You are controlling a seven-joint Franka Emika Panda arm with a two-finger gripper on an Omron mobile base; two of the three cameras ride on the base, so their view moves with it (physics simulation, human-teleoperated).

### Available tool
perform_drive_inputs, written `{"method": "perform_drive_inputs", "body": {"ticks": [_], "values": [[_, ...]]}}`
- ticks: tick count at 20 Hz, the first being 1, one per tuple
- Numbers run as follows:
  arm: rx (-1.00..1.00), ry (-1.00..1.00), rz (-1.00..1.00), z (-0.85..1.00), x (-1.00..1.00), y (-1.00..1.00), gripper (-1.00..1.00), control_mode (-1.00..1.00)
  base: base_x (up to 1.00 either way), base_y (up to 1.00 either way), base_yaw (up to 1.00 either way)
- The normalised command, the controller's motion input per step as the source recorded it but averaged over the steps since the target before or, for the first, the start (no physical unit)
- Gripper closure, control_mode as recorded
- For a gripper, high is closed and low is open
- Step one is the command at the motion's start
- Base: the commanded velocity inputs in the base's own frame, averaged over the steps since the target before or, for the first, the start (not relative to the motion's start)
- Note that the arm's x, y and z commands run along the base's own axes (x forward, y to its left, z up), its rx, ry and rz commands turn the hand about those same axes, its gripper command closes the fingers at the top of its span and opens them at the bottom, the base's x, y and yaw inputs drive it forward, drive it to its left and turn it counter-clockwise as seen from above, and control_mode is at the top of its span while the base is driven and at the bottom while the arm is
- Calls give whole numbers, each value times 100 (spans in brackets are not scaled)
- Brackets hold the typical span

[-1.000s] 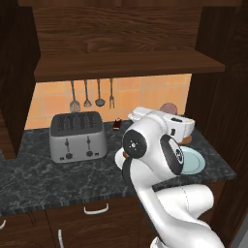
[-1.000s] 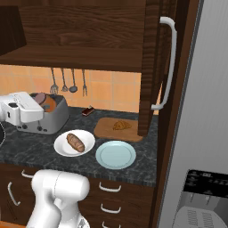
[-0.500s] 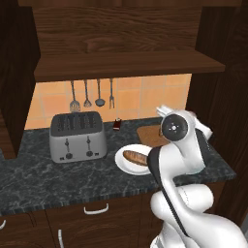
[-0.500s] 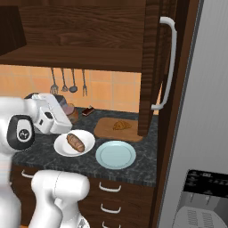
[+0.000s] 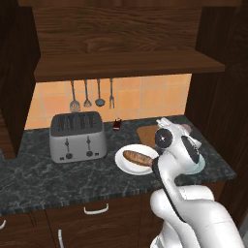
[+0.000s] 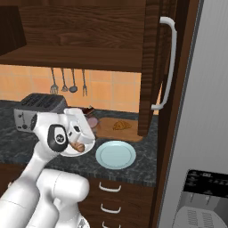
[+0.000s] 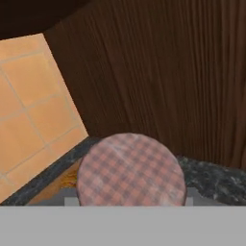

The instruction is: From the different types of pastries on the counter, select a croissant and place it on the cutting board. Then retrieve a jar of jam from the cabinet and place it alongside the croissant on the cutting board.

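Observation:
My gripper (image 6: 90,123) is shut on the jar of jam (image 7: 130,170), whose pale pink checked lid faces the hand camera. It hovers in the air in front of the cutting board (image 6: 106,129). The croissant (image 6: 121,125) lies on the board's right half. The baguette-like loaf (image 5: 138,157) rests on a white plate (image 5: 124,163) on the counter (image 5: 29,179). My arm hides most of the board (image 5: 147,131) in the left base view. The cabinet shelf (image 5: 126,68) spans overhead.
A light-blue plate (image 6: 116,154) sits in front of the board. A silver toaster (image 5: 77,137) stands at the left, with a tiny dark bottle (image 5: 116,126) and hanging utensils (image 5: 87,94) behind it. An open cabinet door with a white handle (image 6: 167,62) and a grey fridge (image 6: 200,133) close off the right.
My arm has swung to the right and down across the counter with the jar in the gripper, from higher up to a spot in front of the cutting board.

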Motion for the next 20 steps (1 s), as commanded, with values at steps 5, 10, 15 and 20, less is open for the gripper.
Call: {"method": "perform_drive_inputs", "body": {"ticks": [5, 10, 15, 20], "values": [[2, 4, -26, -69, 86, -5, 100, -100, 0, 0, 0], [3, 12, -4, 0, 42, 0, 100, -100, 0, 0, 0], [0, 19, -11, 0, 81, 0, 100, -100, 0, 0, 0], [0, 3, 0, -12, 23, 28, 100, -100, 0, 0, 0]]}}
